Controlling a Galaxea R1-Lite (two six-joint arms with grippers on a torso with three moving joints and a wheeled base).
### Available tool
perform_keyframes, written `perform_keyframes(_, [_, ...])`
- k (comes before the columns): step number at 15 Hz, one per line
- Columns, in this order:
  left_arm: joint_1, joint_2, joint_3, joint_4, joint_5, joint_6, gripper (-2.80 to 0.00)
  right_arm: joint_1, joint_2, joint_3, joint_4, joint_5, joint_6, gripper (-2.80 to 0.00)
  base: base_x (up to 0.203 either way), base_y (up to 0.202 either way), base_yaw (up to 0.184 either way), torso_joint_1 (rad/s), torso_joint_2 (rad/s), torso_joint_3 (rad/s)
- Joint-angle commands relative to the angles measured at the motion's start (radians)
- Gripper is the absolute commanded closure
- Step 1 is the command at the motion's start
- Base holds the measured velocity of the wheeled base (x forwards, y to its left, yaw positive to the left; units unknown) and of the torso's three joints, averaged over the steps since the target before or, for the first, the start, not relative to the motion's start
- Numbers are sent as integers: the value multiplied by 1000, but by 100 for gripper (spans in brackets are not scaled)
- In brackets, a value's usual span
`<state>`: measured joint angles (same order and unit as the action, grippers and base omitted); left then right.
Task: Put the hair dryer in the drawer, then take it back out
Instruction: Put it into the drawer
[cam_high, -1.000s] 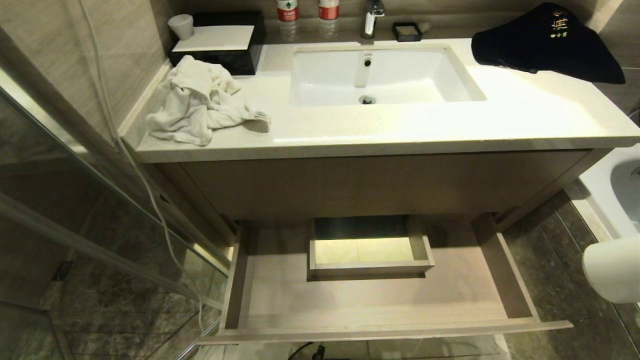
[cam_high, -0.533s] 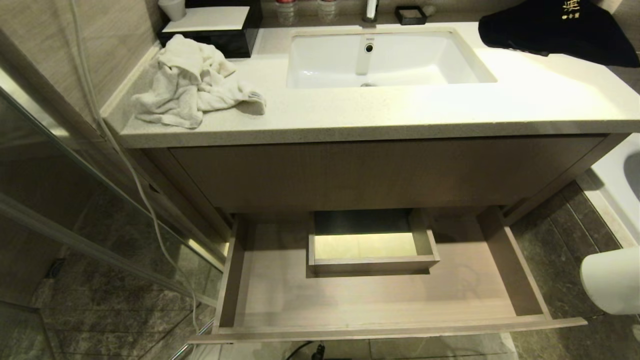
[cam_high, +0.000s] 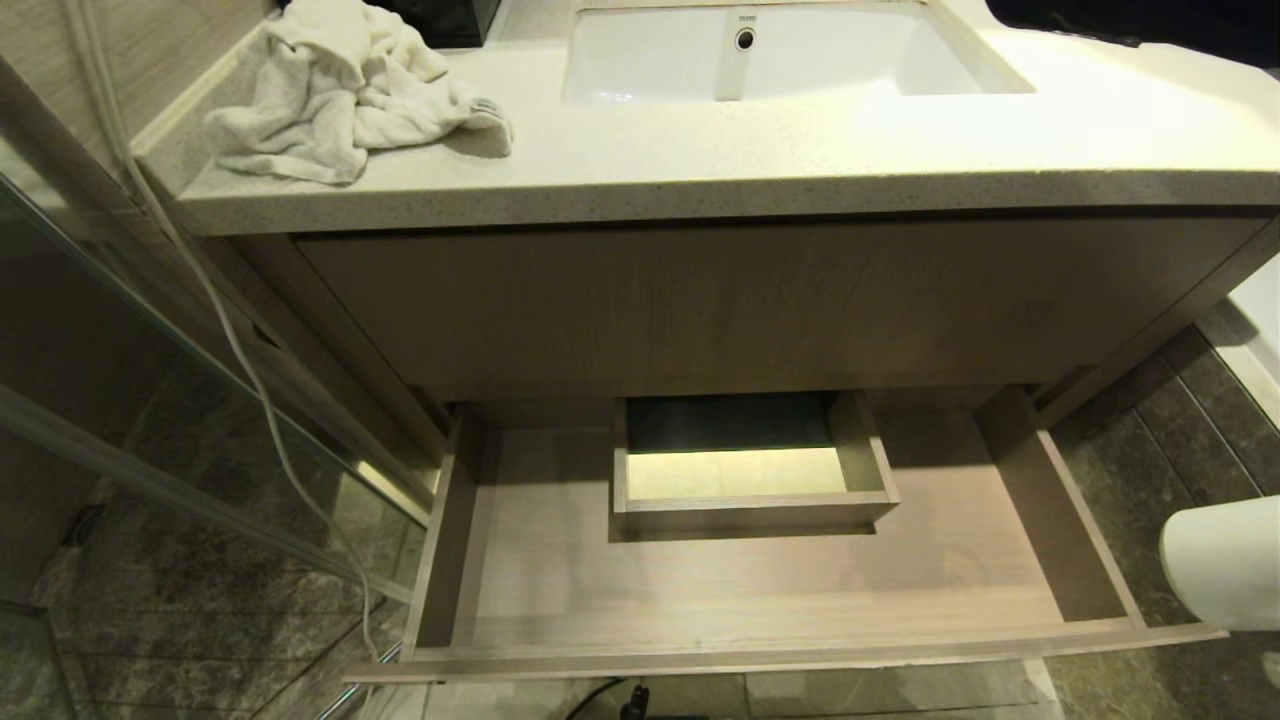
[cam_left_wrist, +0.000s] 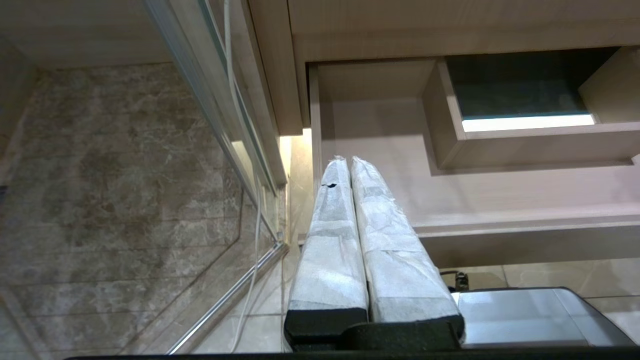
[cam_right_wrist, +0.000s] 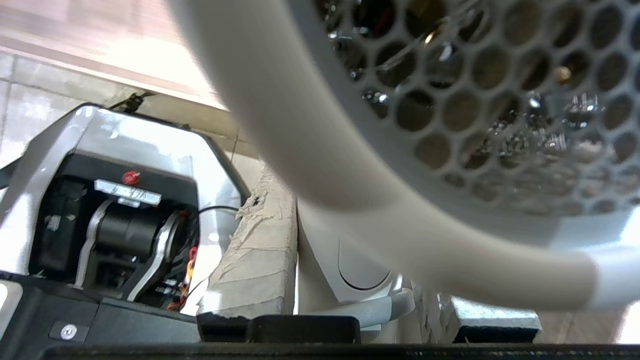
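The drawer (cam_high: 780, 655) stands pulled open below the vanity, its wood-grain floor bare around a boxed cutout (cam_high: 750, 500) at mid-back. Part of the white hair dryer (cam_high: 1222, 560) shows at the head view's right edge, outside the drawer's right end. In the right wrist view my right gripper (cam_right_wrist: 345, 240) is shut on the hair dryer (cam_right_wrist: 350, 150): its handle sits between the taped fingers (cam_right_wrist: 260, 245) and its honeycomb grille fills the top. My left gripper (cam_left_wrist: 346, 161) is shut and empty, parked by the left front corner of the drawer (cam_left_wrist: 525, 225).
Above the drawer are a taller wood panel (cam_high: 740, 300) and the counter (cam_high: 700, 170) with a sink (cam_high: 790, 60) and a crumpled white towel (cam_high: 340, 95). A glass partition (cam_high: 150, 400) and a hanging white cable (cam_high: 230, 330) stand left. My own base (cam_right_wrist: 115, 200) is below the right gripper.
The head camera has dropped and come closer, so the whole scene has shifted up and the counter's back has left the picture. The hair dryer keeps its place at the right edge.
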<state>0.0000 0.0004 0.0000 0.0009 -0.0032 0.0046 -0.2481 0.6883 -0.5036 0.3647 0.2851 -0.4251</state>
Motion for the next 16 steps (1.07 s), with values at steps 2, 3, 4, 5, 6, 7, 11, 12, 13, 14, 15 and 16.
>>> perform_keyframes(2, [0,1,2,1,0,0,0,1,-3,0,-3,2,-3,0,0,0,0,-268,522,245])
perform_keyframes(3, [0,1,2,1,0,0,0,1,-3,2,-3,3,-3,0,0,0,0,-265,512,251])
perform_keyframes(4, [0,1,2,1,0,0,0,3,-5,2,-3,3,-3,0,0,0,0,-271,501,239])
perform_keyframes(5, [0,1,2,1,0,0,0,3,-6,2,-3,2,-3,0,0,0,0,-255,496,242])
perform_keyframes(6, [0,1,2,1,0,0,0,3,-5,2,-3,2,-3,0,0,0,0,-256,491,237])
perform_keyframes(7, [0,0,2,1,0,0,0,3,-4,2,-3,2,-3,0,0,0,0,-266,478,232])
perform_keyframes(11, [0,1,2,1,0,0,0,3,-1,-1,-13,2,-3,0,0,0,0,-252,477,222])
perform_keyframes(12, [0,1,2,1,0,0,0,3,-4,-1,-14,2,-3,0,0,0,0,-243,450,188])
perform_keyframes(13, [0,1,2,1,0,0,0,5,-8,7,-14,2,-4,0,0,0,0,-256,481,198])
perform_keyframes(14, [0,1,1,1,0,0,0,12,-17,26,-13,2,-4,0,0,0,0,-246,365,121])
perform_keyframes(15, [0,1,2,1,0,0,0,15,-21,28,-17,2,-4,0,0,0,0,-263,438,178])
perform_keyframes(16, [0,1,1,1,0,0,0,15,-23,29,-31,1,-4,0,0,0,0,-255,349,129])
